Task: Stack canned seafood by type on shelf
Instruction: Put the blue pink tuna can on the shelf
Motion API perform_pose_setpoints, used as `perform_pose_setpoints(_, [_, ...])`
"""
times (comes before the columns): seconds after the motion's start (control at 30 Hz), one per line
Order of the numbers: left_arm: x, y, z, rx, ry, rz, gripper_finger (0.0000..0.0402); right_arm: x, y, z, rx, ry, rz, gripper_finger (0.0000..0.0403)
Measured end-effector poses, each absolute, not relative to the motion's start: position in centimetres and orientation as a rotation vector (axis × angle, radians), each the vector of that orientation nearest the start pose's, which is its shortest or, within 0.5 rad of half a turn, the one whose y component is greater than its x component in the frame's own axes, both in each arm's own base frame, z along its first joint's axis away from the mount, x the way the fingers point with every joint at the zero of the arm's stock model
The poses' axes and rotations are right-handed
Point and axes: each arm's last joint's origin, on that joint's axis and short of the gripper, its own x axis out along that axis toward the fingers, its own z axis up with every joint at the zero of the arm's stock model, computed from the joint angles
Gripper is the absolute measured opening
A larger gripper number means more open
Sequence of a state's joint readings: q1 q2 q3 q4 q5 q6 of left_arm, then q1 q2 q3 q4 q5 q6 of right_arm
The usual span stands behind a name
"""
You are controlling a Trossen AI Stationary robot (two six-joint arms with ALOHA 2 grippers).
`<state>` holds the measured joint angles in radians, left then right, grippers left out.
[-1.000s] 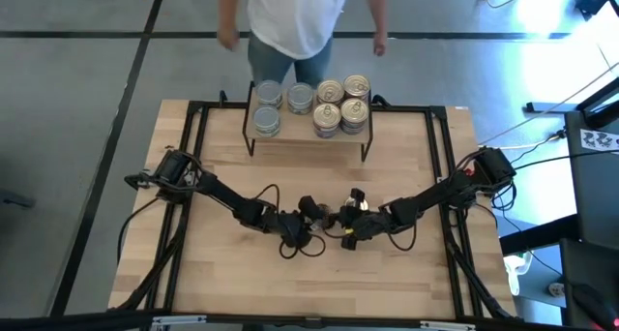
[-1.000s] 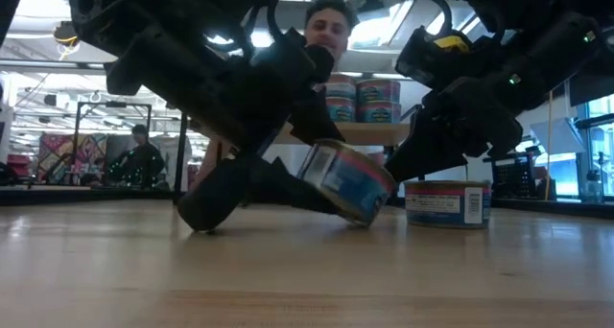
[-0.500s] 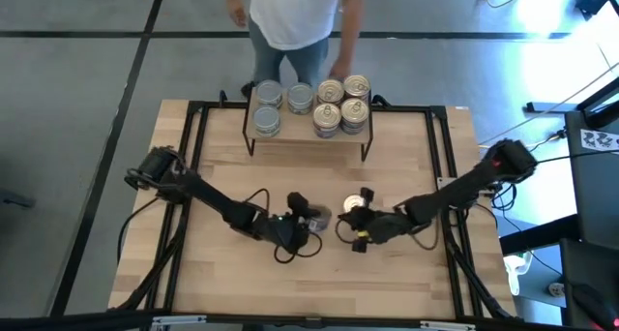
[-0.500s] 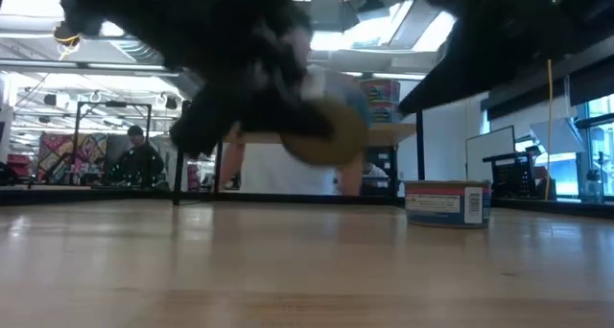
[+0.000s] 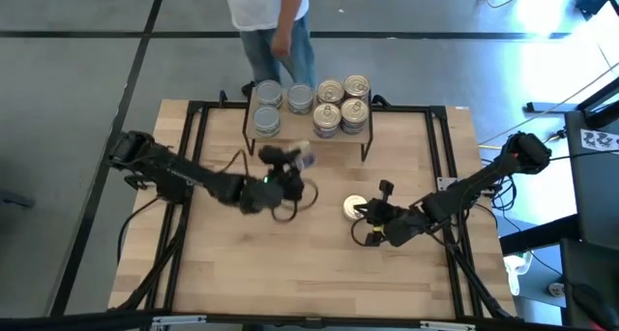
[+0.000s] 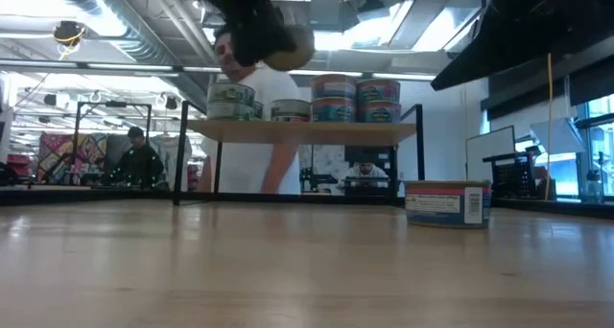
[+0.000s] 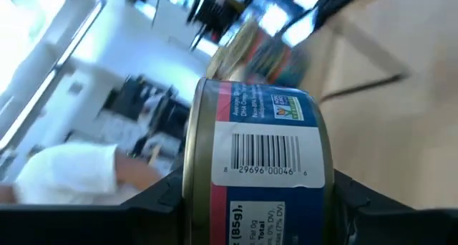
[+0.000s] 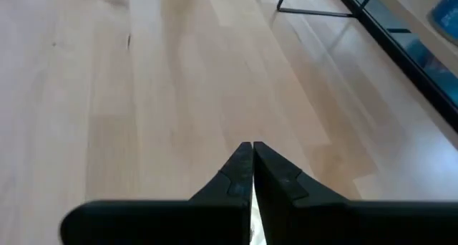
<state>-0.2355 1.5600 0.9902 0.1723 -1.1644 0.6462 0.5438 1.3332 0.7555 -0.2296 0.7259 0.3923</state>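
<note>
My left gripper (image 5: 293,161) is shut on a can of seafood (image 7: 254,152) in the air, just short of the shelf's near edge. The light-wood shelf (image 5: 308,138) at the table's far edge carries silver-lidded cans (image 5: 268,94) on its left and gold-lidded cans (image 5: 331,91) on its right, some stacked in twos. One gold-lidded can (image 5: 354,208) stands on its base on the table right of centre. My right gripper (image 5: 372,217) hovers shut just right of that can, holding nothing. My left gripper pinches the can between its two fingers, one on each flat end; the gold-rimmed end (image 7: 189,191) lies against one finger. The printed side wall faces the wrist camera. The can is lifted clear of the table, about as high as the cans on the shelf (image 6: 288,46).
A person in a white shirt (image 5: 266,7) stands behind the shelf at the table's far edge. Black frame rails (image 5: 440,166) run along the table's sides. Bare wood lies between the shelf and the lone can, and along the near half.
My left gripper has lifted the can off the table, where it was tipped on its edge. It has carried it up and toward the shelf, rolling its wrist on the way. My right gripper has risen and drawn back toward the table's right edge. The person has stepped left.
</note>
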Motion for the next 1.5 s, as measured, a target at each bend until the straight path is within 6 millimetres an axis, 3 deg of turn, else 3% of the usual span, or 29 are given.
perform_pose_setpoints(0.13, [33.0, -1.1, 25.5, 0.870, 0.718, 0.857, 0.0177, 23.0, 11.6, 21.1, -0.118, 0.604, -0.311, 0.0014])
perform_pose_setpoints(0.27, [32.9, 1.7, 25.0, 0.832, 0.781, 0.855, 0.0178, 23.0, 11.6, 21.1, -0.120, 0.603, -0.316, 0.0014])
perform_pose_setpoints(0.43, [33.1, 2.9, 24.1, 0.751, 0.784, 0.703, 0.0179, 22.8, 11.5, 20.7, -0.127, 0.611, -0.318, 0.0014])
perform_pose_setpoints(0.8, [33.0, 6.0, 23.7, 0.739, 0.834, 0.762, 0.0181, 22.5, 11.3, 20.0, -0.099, 0.614, -0.340, 0.0014])
perform_pose_setpoints(0.97, [32.9, 6.9, 23.7, 0.718, 0.833, 0.747, 0.0194, 22.5, 11.3, 20.0, -0.093, 0.613, -0.341, 0.0014])
perform_pose_setpoints(1.17, [32.8, 7.4, 23.6, 0.695, 0.830, 0.751, 0.0246, 22.5, 11.3, 20.0, -0.091, 0.612, -0.342, 0.0014])
perform_pose_setpoints(1.3, [32.9, 6.9, 23.8, 0.647, 0.791, 0.712, 0.0272, 22.5, 11.3, 20.0, -0.091, 0.612, -0.342, 0.0014])
perform_pose_setpoints(1.5, [33.0, 5.8, 24.0, 0.551, 0.734, 0.647, 0.0280, 22.5, 11.3, 20.0, -0.091, 0.613, -0.342, 0.0014])
